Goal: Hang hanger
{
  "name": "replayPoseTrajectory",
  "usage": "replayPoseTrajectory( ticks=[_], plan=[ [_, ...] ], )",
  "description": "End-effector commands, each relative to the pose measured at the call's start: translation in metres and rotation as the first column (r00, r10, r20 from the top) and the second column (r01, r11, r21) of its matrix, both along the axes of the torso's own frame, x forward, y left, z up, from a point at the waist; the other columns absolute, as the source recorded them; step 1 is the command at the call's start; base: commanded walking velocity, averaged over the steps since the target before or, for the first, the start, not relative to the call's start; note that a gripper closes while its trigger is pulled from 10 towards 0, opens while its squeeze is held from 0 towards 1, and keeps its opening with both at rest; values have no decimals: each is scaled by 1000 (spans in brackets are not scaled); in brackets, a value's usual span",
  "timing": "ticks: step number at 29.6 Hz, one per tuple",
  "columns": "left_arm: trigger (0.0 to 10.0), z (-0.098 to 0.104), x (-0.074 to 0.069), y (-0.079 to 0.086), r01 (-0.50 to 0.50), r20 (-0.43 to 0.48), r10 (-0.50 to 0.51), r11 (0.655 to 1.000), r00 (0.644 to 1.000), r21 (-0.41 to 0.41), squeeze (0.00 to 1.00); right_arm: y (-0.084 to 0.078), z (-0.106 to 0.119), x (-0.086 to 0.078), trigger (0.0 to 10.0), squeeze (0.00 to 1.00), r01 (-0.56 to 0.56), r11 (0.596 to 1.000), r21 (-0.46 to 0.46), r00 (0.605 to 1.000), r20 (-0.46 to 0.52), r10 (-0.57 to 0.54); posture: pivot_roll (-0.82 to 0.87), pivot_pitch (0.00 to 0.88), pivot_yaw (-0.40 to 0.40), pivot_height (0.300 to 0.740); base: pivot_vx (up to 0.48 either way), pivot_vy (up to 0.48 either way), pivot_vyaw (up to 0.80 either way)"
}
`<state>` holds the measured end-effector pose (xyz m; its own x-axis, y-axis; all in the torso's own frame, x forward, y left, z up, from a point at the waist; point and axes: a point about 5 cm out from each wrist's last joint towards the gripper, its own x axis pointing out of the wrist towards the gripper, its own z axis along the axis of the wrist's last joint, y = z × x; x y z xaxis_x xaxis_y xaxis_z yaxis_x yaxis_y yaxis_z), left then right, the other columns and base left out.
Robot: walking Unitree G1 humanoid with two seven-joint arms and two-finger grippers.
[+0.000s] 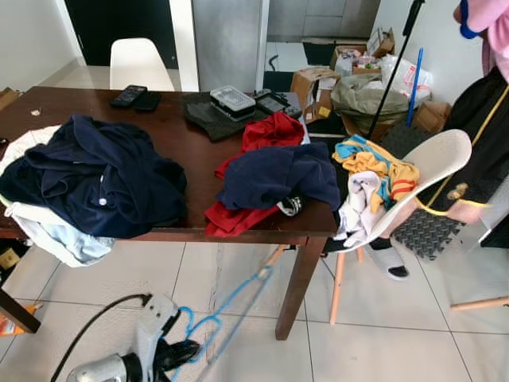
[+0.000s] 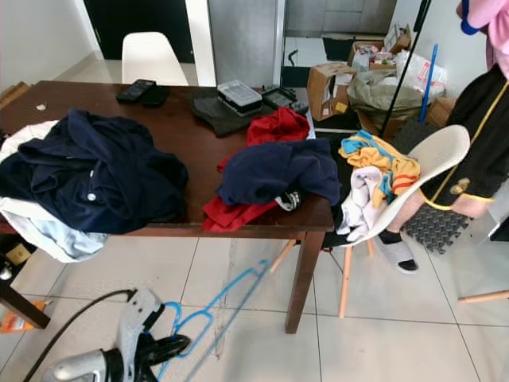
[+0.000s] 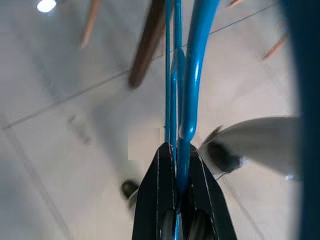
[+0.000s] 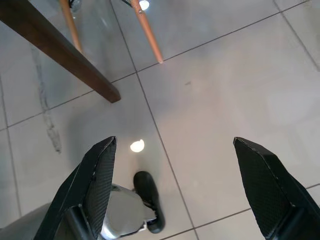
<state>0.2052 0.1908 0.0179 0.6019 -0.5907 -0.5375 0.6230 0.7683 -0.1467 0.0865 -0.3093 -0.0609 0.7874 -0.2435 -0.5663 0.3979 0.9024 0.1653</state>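
A thin blue wire hanger (image 1: pixel 231 306) hangs low over the tiled floor in front of the dark wooden table (image 1: pixel 171 135). My left gripper (image 1: pixel 176 352) is shut on the hanger, at the lower left of the eye views. The left wrist view has both black fingers (image 3: pixel 159 195) clamped on the blue wire (image 3: pixel 192 85). My right gripper (image 4: pixel 180 165) is open over bare floor tiles, holding nothing. Navy clothes (image 1: pixel 99 179) lie piled on the table's left, and a navy and red heap (image 1: pixel 270 175) sits at its right end.
A white chair (image 1: pixel 421 175) draped with clothes stands right of the table, beside a person (image 1: pixel 485 143) in black. Table leg (image 1: pixel 298 286) is close to the hanger. Boxes and bags (image 1: pixel 358 79) sit at the back right. Another white chair (image 1: pixel 139 64) stands behind the table.
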Motion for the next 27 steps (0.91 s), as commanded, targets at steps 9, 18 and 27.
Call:
replayPoseTrajectory(
  ticks=[9, 18, 27],
  plan=[
    [10000, -33, -5, 15, -341, -39, 343, 939, 939, 51, 0, 32, 24, 79, 10000, 0, -73, 995, -61, 974, 208, 84, -3, 103, -14, 740, 0, 0, 0],
    [10000, -24, -1, 22, -436, -32, 439, 876, 898, -206, 0, 30, 31, 82, 10000, 0, -65, 996, -60, 965, 251, 78, 12, 93, -24, 740, 0, 0, 0],
    [10000, -23, -1, 14, -374, -15, 380, 903, 925, -212, 0, 32, 34, 82, 10000, 0, -55, 996, -72, 965, 254, 72, 18, 105, -31, 740, 0, 0, 0]
  ],
)
